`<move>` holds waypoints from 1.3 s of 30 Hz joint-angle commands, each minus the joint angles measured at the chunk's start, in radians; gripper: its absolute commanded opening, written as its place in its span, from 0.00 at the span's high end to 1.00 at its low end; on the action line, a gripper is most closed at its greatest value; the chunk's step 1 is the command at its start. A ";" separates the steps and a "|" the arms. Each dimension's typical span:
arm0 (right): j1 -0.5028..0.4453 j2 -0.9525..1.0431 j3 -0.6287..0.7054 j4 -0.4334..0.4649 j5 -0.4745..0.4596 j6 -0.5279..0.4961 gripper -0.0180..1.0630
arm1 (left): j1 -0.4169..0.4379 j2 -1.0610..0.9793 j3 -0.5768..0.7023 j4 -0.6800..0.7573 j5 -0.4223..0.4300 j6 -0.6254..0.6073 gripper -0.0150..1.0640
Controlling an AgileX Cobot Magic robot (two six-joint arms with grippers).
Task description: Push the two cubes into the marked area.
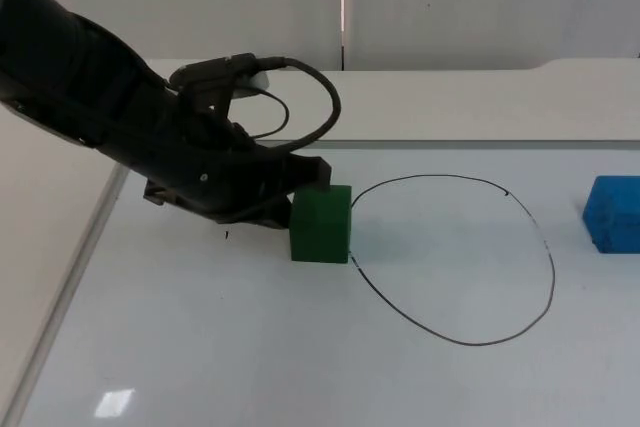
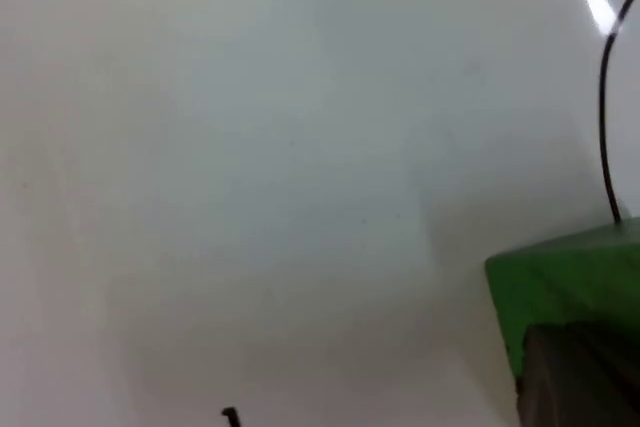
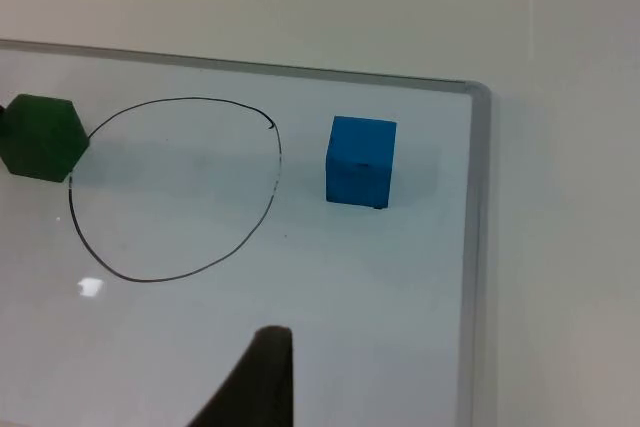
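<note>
A green cube (image 1: 321, 225) stands on the white board at the left rim of the hand-drawn black outline (image 1: 552, 277), its right edge touching the line. My left gripper (image 1: 297, 190) presses against the cube's left side. In the left wrist view the green cube (image 2: 565, 282) sits right in front of the left gripper (image 2: 580, 377), with the outline (image 2: 603, 97) behind it. A blue cube (image 1: 612, 212) rests outside the outline at the far right. The right wrist view takes in the blue cube (image 3: 360, 160), the outline (image 3: 270, 197) and the green cube (image 3: 40, 137); my right gripper (image 3: 262, 377) waits well back from them.
The board's raised frame runs along its left side (image 1: 70, 277) and its back (image 1: 480, 144); its right side (image 3: 477, 247) lies close to the blue cube. A small black mark (image 1: 226, 235) sits under the left arm.
</note>
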 commanded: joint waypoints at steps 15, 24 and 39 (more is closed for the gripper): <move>-0.004 -0.001 0.001 -0.003 -0.004 -0.015 0.01 | -0.065 -0.001 -0.004 -0.037 -0.039 0.003 0.99; -0.004 -0.001 0.001 -0.003 -0.004 -0.015 0.01 | -0.099 -0.001 -0.004 -0.041 -0.036 0.003 0.99; -0.004 -0.001 0.001 -0.003 -0.004 -0.015 0.01 | -0.106 -0.001 -0.004 -0.088 -0.036 0.003 0.99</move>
